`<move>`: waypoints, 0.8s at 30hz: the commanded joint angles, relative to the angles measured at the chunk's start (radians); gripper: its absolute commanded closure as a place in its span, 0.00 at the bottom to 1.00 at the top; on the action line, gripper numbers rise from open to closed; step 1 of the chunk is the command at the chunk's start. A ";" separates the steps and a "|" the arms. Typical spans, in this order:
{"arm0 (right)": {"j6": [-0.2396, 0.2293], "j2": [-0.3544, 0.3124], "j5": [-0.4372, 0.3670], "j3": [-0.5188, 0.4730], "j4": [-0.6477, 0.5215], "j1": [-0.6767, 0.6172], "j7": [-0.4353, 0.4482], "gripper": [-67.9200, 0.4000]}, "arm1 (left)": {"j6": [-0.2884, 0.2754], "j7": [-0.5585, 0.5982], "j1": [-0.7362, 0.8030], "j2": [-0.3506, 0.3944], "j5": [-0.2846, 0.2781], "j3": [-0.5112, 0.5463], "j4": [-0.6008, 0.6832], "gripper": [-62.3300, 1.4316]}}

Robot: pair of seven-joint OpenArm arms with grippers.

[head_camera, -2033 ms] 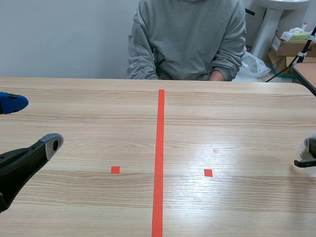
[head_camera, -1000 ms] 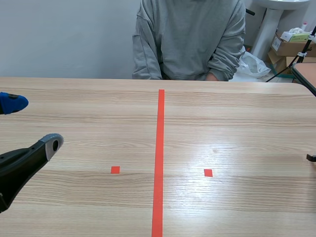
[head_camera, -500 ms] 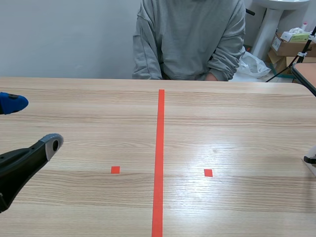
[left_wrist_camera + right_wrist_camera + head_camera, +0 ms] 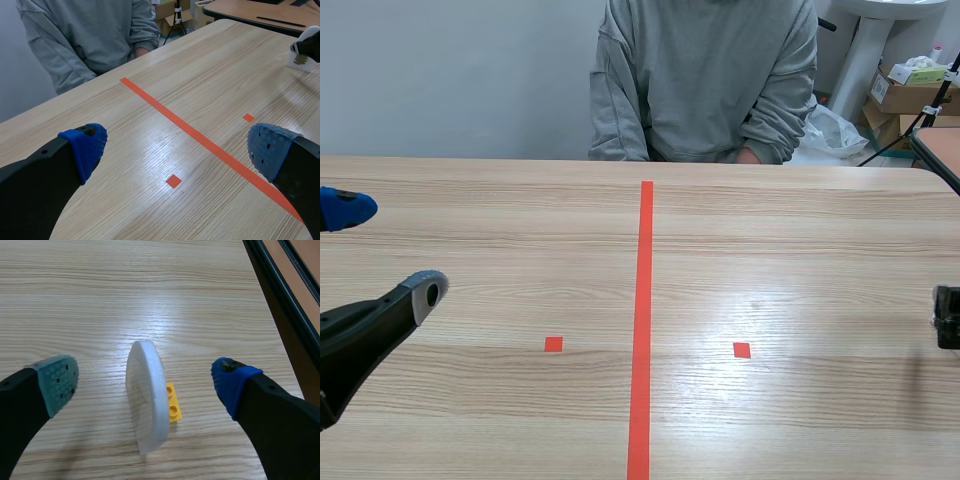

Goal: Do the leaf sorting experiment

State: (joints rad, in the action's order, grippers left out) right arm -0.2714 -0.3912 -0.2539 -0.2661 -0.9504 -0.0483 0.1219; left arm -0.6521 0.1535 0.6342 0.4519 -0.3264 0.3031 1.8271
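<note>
A white foam disc [image 4: 146, 400] stands on its edge on the table, propped against a small yellow brick [image 4: 173, 402]. My right gripper [image 4: 145, 381] is open, one finger on each side of the disc and neither touching it. In the left wrist view the same disc [image 4: 300, 60] shows a leaf shape on its face, far off beside the right gripper [image 4: 306, 44]. In the scene view only a black bit of the right gripper [image 4: 947, 318] shows at the table's right edge. My left gripper [image 4: 380, 250] hangs open and empty over the table's left side.
A person in a grey sweatshirt [image 4: 705, 80] sits across the table with hands near the far edge. A red tape line [image 4: 642, 320] runs down the middle, with a small red square on each side. A dark-edged second table [image 4: 938, 152] stands at the right, cardboard boxes [image 4: 910, 88] behind it.
My right gripper has opened and let go of the white disc, which now stands against the yellow brick. The left arm has not moved.
</note>
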 commanded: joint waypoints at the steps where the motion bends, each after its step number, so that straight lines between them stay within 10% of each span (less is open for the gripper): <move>1: -0.026 -0.037 -0.029 0.002 -0.009 0.003 -0.002 0.18 | -0.002 0.014 0.000 -0.002 -0.015 0.000 0.005 0.03; 15: -0.247 -0.082 -0.100 -0.005 -0.477 -0.238 -0.107 0.17 | -0.002 0.014 0.000 -0.002 -0.014 0.000 0.005 0.03; 24: -0.269 -0.082 -0.230 0.002 -0.731 -0.307 -0.246 0.17 | -0.002 0.014 0.000 -0.002 -0.014 0.000 0.005 0.03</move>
State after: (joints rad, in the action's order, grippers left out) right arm -0.5365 -0.4599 -0.4671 -0.2665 -1.6836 -0.3618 -0.1341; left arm -0.6521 0.1535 0.6342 0.4519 -0.3264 0.3031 1.8271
